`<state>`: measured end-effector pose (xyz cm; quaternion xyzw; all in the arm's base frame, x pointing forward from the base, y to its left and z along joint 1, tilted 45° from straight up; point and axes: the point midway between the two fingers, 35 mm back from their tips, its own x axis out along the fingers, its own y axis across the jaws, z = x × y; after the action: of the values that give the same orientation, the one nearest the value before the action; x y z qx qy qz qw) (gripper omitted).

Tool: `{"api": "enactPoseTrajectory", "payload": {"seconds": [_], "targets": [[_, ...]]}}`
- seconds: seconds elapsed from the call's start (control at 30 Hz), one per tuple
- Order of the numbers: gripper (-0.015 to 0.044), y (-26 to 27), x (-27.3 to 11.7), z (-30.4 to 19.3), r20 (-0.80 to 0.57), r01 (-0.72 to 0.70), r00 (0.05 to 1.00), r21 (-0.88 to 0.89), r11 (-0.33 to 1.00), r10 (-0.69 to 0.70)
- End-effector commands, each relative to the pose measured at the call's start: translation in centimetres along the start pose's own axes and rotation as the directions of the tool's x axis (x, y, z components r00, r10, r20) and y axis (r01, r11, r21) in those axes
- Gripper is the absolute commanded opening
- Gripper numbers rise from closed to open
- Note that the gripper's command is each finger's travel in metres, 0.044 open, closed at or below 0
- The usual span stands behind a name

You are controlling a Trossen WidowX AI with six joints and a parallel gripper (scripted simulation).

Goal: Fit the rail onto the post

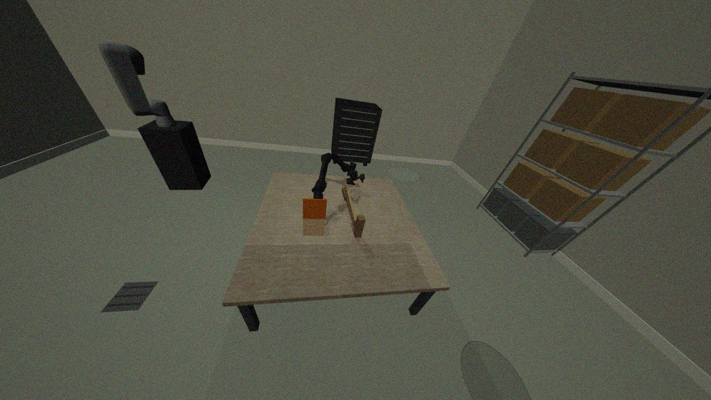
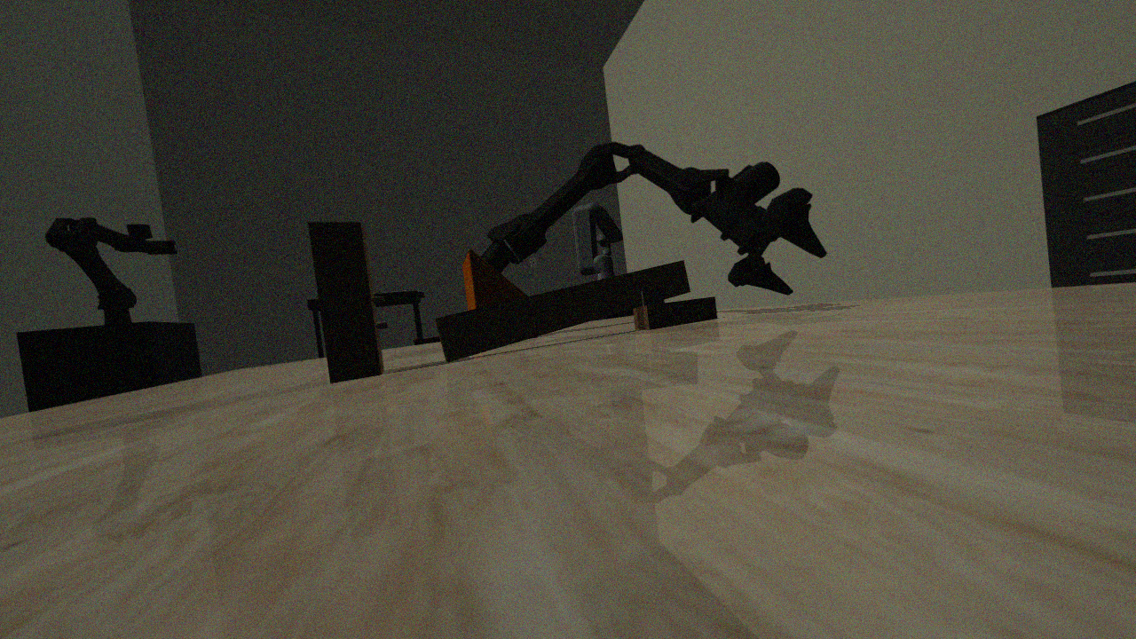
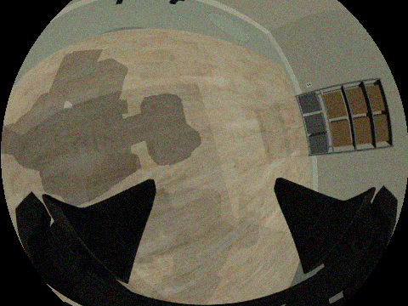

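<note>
The long wooden rail point(image 1: 350, 203) point(image 2: 556, 308) slopes, its far end raised over the low footboard block point(image 2: 687, 311) at the bracket and its near end down on the table point(image 1: 323, 268) point(image 2: 556, 493) point(image 3: 238, 106). The upright post point(image 1: 358, 228) point(image 2: 347, 302) stands beyond the near end, with a gap between them. A small peg shows dimly on the post's rail side in the exterior view; the rail's holes are hidden. My gripper point(image 1: 356, 180) point(image 2: 808, 273) point(image 3: 217, 186) is open and empty, tilted downward, above the table beyond the rail's far end. Neither rail nor post shows in the wrist view.
An orange wedge-shaped piece point(image 1: 314, 209) point(image 2: 469, 284) stands by my arm's base, beside the rail. A dark slatted cabinet point(image 1: 355, 129) point(image 2: 1092, 198) stands behind the table. A shelf with brown boxes point(image 1: 591, 154) point(image 3: 357, 119) stands off to the side.
</note>
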<state>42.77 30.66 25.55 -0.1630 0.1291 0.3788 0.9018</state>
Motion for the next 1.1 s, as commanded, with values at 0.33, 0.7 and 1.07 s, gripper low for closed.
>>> {"api": "enactPoseTrajectory", "payload": {"seconds": [0.33, 0.7, 1.07], "targets": [[0.044, -7.5, -3.7, -20.4, -0.429, -0.254, 0.893, -0.228, 0.94, 0.137], [0.044, -7.9, -14.0, -35.0, -0.511, -0.538, 0.756, -0.132, 0.833, 0.408], [0.044, -5.4, -19.8, -39.0, -0.368, -0.618, 0.759, -0.146, 0.773, 0.537]]}}
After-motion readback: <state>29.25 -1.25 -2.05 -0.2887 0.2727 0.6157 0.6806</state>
